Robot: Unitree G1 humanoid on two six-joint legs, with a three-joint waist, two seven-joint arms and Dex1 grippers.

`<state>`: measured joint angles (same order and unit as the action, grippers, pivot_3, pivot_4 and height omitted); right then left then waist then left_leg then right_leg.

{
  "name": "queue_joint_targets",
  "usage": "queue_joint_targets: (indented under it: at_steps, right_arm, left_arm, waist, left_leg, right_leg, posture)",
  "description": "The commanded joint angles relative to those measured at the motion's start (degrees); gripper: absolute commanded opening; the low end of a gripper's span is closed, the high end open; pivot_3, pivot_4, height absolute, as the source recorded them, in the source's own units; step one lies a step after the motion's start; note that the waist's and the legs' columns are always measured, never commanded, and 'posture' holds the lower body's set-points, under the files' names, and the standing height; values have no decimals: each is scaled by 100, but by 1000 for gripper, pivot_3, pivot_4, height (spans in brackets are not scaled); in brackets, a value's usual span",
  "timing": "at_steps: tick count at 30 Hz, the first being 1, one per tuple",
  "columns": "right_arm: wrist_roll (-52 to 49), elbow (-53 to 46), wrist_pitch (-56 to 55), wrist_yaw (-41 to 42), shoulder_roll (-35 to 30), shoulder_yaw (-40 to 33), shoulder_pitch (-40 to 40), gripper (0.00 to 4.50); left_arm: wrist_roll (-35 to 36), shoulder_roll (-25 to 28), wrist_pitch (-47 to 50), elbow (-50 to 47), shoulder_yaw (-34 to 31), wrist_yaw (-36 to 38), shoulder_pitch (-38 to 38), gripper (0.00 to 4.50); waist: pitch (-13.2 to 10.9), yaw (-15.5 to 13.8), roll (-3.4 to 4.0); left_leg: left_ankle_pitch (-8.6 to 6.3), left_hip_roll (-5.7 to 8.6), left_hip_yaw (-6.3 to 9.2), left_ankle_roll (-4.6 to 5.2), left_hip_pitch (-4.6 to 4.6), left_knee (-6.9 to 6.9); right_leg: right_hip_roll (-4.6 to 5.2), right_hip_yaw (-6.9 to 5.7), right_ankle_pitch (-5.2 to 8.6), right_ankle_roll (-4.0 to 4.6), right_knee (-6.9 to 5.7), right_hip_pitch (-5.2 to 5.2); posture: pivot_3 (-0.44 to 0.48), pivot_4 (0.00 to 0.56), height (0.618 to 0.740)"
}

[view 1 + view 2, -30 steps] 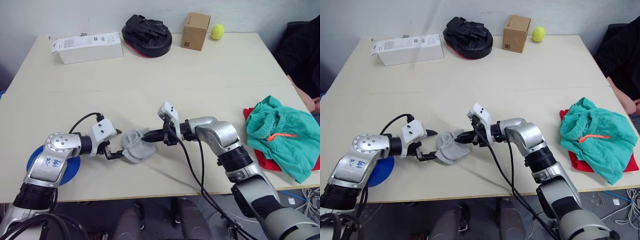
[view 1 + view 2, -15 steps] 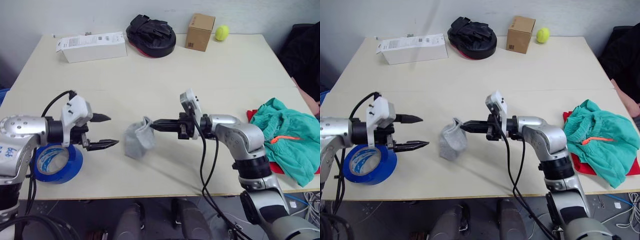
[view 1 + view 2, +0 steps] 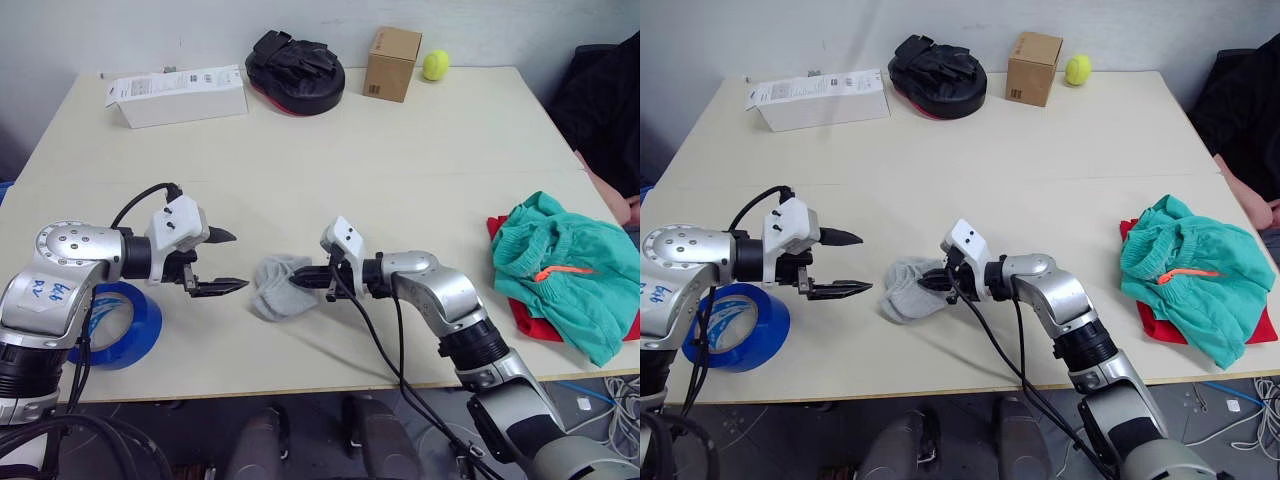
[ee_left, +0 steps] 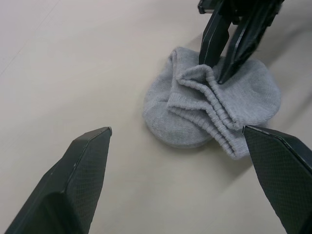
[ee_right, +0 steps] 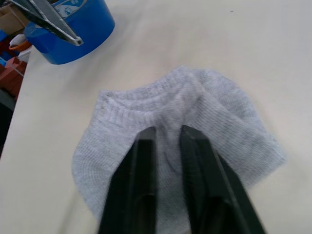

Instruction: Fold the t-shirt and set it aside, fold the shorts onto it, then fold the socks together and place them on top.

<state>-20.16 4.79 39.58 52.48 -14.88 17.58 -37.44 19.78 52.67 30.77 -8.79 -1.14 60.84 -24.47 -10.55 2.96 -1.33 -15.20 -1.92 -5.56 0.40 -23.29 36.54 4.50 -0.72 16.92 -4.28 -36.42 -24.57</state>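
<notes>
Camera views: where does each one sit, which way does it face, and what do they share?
Left eye view: on the head, facing forward and down over the table; both arms show, the left claw open, the right claw pinching the socks.
Right eye view: same head, same scene.
Left wrist view: on the left wrist, looking along its open fingers at the socks and the right claw.
Right wrist view: on the right wrist, looking along its fingers at the socks, with the blue tape roll beyond.
Shared: the socks.

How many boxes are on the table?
2: a white box at the table's far left, and a small brown cardboard box farther right, beside the yellow ball.
</notes>
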Motion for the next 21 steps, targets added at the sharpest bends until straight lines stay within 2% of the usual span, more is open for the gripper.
queue_joint_targets:
  at_steps: [1,2,10,14,17,21]
  right_arm:
    - [-646,-611,214,240,10,-502,-77,1951]
    - [-801,-765,290,293,-45,-615,-66,2294]
    - [-1093,-1358,355,456,-733,-1020,89,2294]
    - [-775,-1536,-52,646,-1307,-918,328,2331]
    - [-862,-1607,45,516,-1398,-1024,424,2331]
    - [-909,-1762,91,394,-1437,-1061,572,2331]
  left_arm:
    - [78,-63,-30,-232,-73,-44,-56,4500]
    - [91,-104,-27,-263,-39,-37,-84,4500]
    - [-5,-641,-176,-69,558,171,-723,4500]
    - [-259,-930,-534,271,1085,462,-1070,3618]
    - [-667,-1001,-1119,735,1390,619,-1185,2621]
    - [-863,-1035,-1533,1181,1485,805,-1264,1351]
  waist:
    - [-1,-6,-2]
    - [-1,-6,-2]
    - [-1,-101,-3]
    - [-2,-143,-2]
    - [-2,-122,-3]
    - [-2,-116,-4]
  left_leg:
    - [0,-1,1,0,0,1]
    - [1,-2,3,-1,0,2]
    - [2,-1,5,-1,1,23]
    - [-6,0,4,9,-2,44]
    - [-7,4,-2,13,-2,50]
    - [-7,-5,-11,12,1,50]
  right_leg:
    - [0,0,0,0,-3,0]
    - [-1,-1,0,0,-5,-1]
    - [-2,-5,0,0,-14,4]
    - [-4,-16,0,0,-15,8]
    - [-5,-20,-2,-4,-16,9]
    - [-12,-20,-3,-5,-26,3]
  posture:
    - [0,150,740]
    - [0,150,740]
    - [0,150,740]
    - [0,150,740]
    - [0,150,740]
    - [0,150,740]
